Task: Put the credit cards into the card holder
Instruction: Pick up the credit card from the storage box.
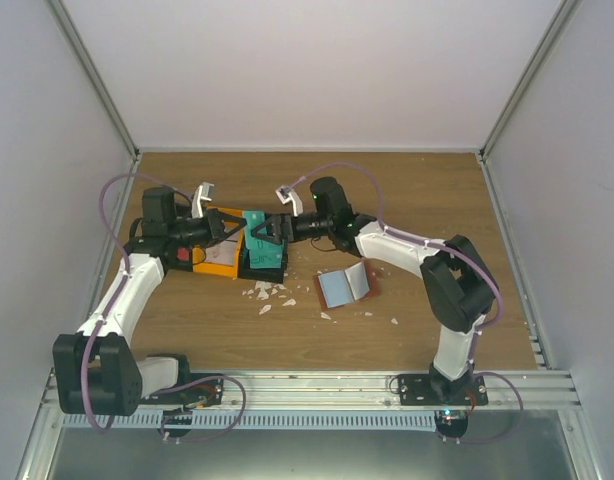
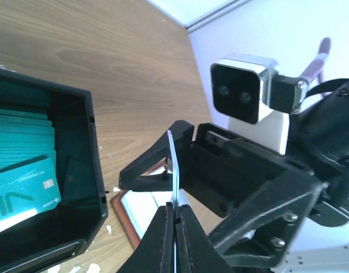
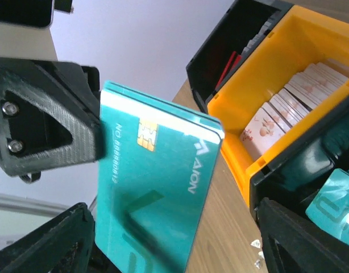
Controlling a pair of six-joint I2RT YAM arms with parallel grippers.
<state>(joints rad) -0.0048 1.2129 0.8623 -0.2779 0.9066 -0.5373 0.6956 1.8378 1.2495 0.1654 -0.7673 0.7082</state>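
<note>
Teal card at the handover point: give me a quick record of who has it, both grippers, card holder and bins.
teal card: in the air above the bins, pinched at one edge
left gripper: shut on the teal card
right gripper: open, fingers either side of the card, no grip
card holder: lying open on the table, to the right of the bins, apart from both grippers
orange bin: holds white-pink cards
black bin: holds a stack of teal cards
</note>
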